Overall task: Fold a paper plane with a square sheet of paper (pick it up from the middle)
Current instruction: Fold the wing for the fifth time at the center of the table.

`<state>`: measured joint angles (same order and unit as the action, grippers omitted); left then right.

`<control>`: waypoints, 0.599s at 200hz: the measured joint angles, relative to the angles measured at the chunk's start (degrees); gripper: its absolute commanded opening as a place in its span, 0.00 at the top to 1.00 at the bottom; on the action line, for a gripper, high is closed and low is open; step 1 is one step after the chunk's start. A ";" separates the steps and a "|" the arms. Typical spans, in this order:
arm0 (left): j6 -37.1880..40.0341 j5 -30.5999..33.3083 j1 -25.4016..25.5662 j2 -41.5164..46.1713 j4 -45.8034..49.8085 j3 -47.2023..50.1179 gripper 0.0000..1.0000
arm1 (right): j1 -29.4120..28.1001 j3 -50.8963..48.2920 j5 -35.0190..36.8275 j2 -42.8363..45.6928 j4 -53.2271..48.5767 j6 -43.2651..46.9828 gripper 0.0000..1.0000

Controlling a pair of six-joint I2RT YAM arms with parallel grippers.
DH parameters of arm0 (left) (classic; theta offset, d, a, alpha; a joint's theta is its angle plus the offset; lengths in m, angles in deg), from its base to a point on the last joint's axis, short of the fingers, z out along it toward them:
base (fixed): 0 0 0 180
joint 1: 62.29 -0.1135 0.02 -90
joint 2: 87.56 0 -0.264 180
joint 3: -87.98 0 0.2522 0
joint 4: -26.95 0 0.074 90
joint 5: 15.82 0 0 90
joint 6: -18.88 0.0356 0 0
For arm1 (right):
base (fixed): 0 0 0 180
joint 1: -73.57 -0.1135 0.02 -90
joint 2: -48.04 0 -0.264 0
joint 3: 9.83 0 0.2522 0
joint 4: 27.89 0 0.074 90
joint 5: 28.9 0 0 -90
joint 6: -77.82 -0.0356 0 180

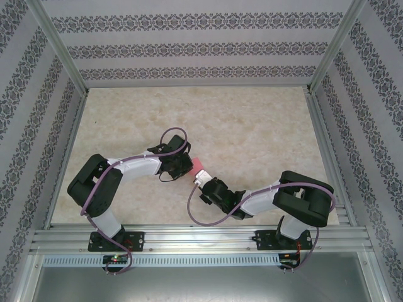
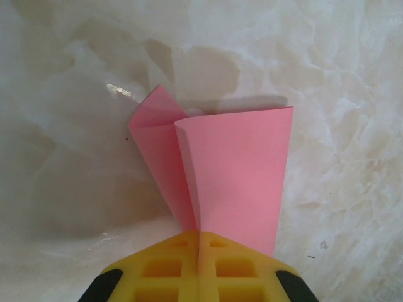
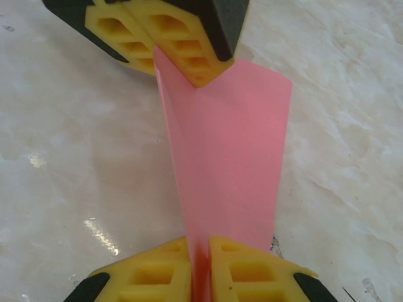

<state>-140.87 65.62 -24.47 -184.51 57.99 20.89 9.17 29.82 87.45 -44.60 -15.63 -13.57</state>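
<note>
Pale marbled table (image 1: 252,119), boxed in by patterned walls (image 1: 189,47) and a metal frame (image 1: 58,47). Left arm (image 1: 119,173) and right arm (image 1: 277,198) elbowed inward, meeting just below mid-table.

Left gripper (image 2: 199,245): clamped tight on one end of the pink sheet of paper (image 2: 233,176), yellow pads (image 2: 167,270) pressed together. Right gripper (image 3: 200,255): still closing on the opposite end, paper edge in the narrow slit between its pads (image 3: 252,274).

Paper folded, held up off the table by the left gripper, spanning tip to tip; shadow on the marble behind it. From the left wrist: two layers flaring apart away from the pinch, a crease between them. From the right wrist: one flat pink strip, widening toward the far end, with the left fingertips biting its far left corner.
</note>
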 measured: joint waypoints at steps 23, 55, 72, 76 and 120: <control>0.00 0.04 0.00 0.00 0.00 0.00 0.97 | 0.00 0.28 0.79 0.00 -0.33 -0.22 0.95; 0.17 0.04 -0.07 0.00 0.52 -0.52 0.80 | 0.00 0.33 0.79 -0.15 -0.33 -1.29 1.00; 0.83 0.28 -0.07 0.26 0.94 -0.70 0.66 | 0.07 0.33 0.39 -0.68 0.09 -2.78 1.00; 0.83 0.39 -0.07 0.42 1.22 -0.70 0.62 | 0.09 0.33 0.11 -0.79 0.22 -3.13 1.00; 2.29 5.14 -0.11 8.52 4.70 -0.46 0.31 | 4.39 -0.52 -6.78 -0.85 5.90 -11.26 1.00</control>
<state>-138.58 70.76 -24.58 -175.98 62.69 20.44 13.57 29.30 80.67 -45.46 -9.73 -24.83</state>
